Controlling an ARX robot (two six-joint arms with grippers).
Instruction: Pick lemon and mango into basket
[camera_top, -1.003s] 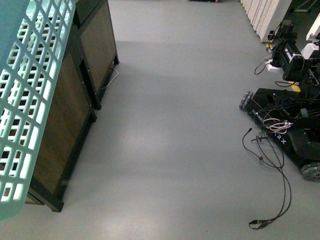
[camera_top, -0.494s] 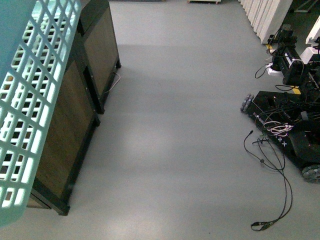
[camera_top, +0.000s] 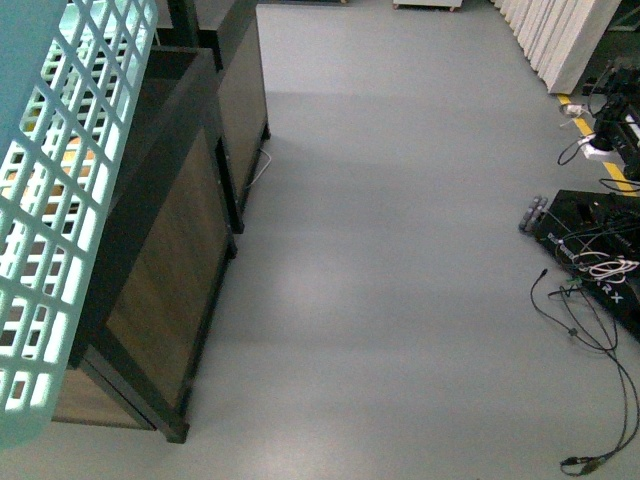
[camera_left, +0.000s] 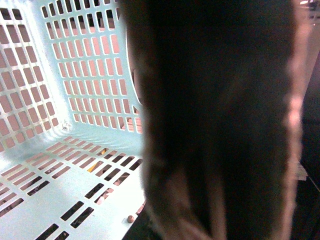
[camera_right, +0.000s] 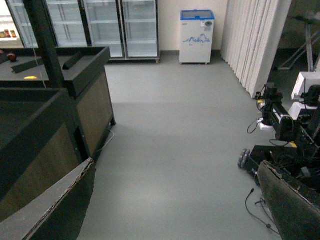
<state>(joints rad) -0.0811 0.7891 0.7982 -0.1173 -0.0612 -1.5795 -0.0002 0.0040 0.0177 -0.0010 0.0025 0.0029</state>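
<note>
The pale teal basket (camera_top: 50, 200) stands very near the front camera, its slotted wall overlapping the near end of a dark wood-panelled display stand (camera_top: 170, 280). Bits of the stand's top show through the slots. In the left wrist view the basket's slotted floor and walls (camera_left: 90, 65) fill the background, and a broad, dark, blurred shape (camera_left: 215, 120) covers most of the picture. Because of it, I cannot tell whether the left claw is spread or pinched. The right claw (camera_right: 175, 165) is spread wide, one dark padded finger (camera_right: 60, 205) on the stand's side and the other well away from it, with only grey floor (camera_top: 400, 250) between them. On the stand's top, towards its far end, lies a small yellow speck (camera_right: 31, 77), too small to name as lemon or mango. Across the open floor from the stand sits a black wheeled base (camera_top: 600, 230) with loose cables (camera_top: 590, 330) trailing from it. Beyond the stand's far end are glass-door fridges (camera_right: 105, 25) and a blue-lidded chest freezer (camera_right: 196, 37).
</note>
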